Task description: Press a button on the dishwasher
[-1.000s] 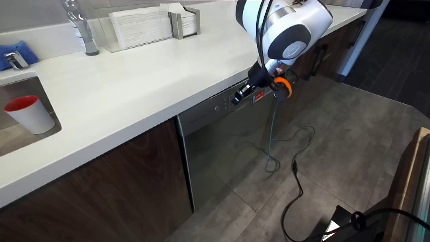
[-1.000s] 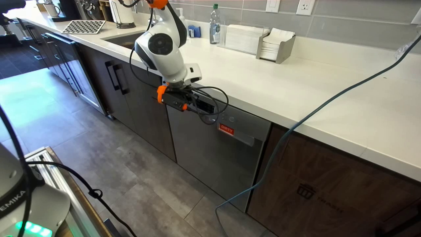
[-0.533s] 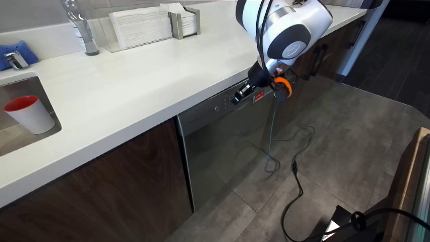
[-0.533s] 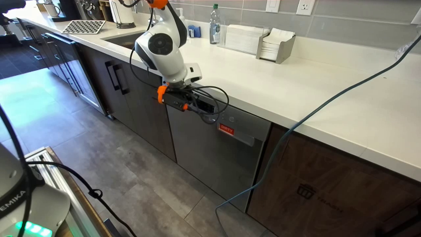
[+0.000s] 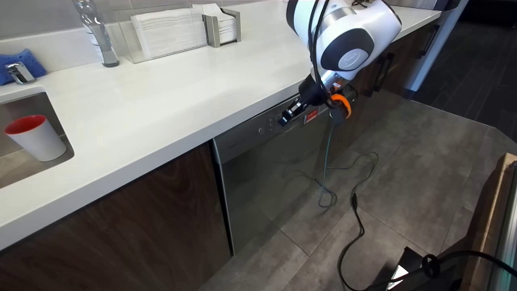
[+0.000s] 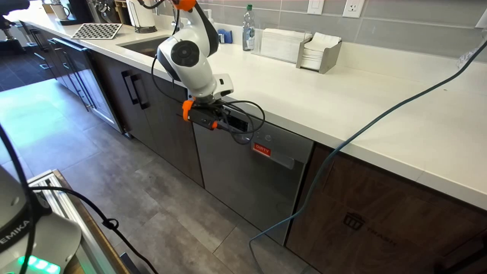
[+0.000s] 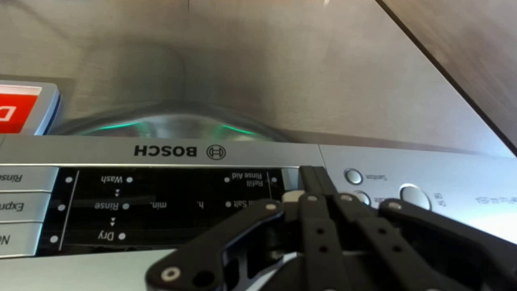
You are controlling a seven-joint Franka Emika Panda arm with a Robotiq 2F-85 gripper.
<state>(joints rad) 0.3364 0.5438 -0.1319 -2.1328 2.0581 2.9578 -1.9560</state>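
Both fingers [image 7: 311,185] of the tool [image 7: 315,168] are pressed together, tips at the dishwasher [image 6: 251,179]; contact unclear.

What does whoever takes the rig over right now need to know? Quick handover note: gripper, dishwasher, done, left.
Gripper: shut, holding nothing, at the control panel; contact can't be told.
Dishwasher: door closed, under the counter, DIRTY sign on its front. Visible part of its black display shows no lit digits.
Done: gripper is at the panel; in the wrist view, fingertips sit between the display and the Sanitize button.
Left: the press itself; these frames don't confirm one. Which button isn't specified.
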